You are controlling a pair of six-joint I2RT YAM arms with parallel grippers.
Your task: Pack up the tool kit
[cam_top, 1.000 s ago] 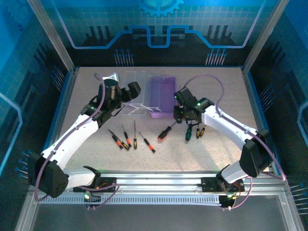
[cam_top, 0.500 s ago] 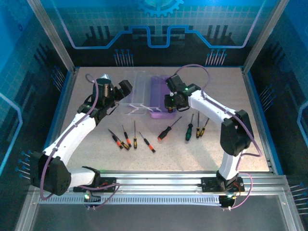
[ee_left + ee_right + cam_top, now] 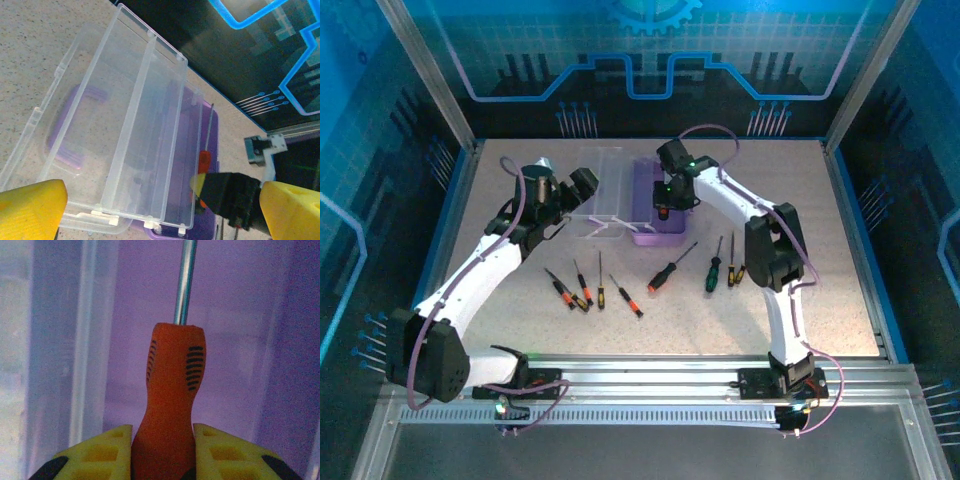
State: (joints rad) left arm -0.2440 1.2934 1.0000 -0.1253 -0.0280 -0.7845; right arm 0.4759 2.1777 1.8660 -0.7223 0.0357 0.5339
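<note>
One orange screwdriver [image 3: 172,380] is sitting clamped by its handle between the yellow fingers of the right gripper [image 3: 162,442], its steel shaft pointing away from the wrist over the purple floor of the case [image 3: 655,172]. From above, that gripper is hanging over the middle of the open case, which is lying at the far centre of the table [image 3: 800,300].

The clear lid [image 3: 125,140] is lying folded out flat to the left of the case, and the purple handle [image 3: 75,132] is showing through it. The left gripper [image 3: 162,200] is hovering well above and to the left of the lid with its fingers spread wide; they are not touching it.

Nearer the arms, loose tools are lying on the table, well apart from the case. Five small screwdrivers, some orange-black and some yellow-black, are lying in a loose row at left. A bigger red-handled one [image 3: 663,275] is lying slanted at centre. A green one [image 3: 711,273] is lying to its right, and two yellow-black ones are lying just beside that, close against the right arm.
</note>
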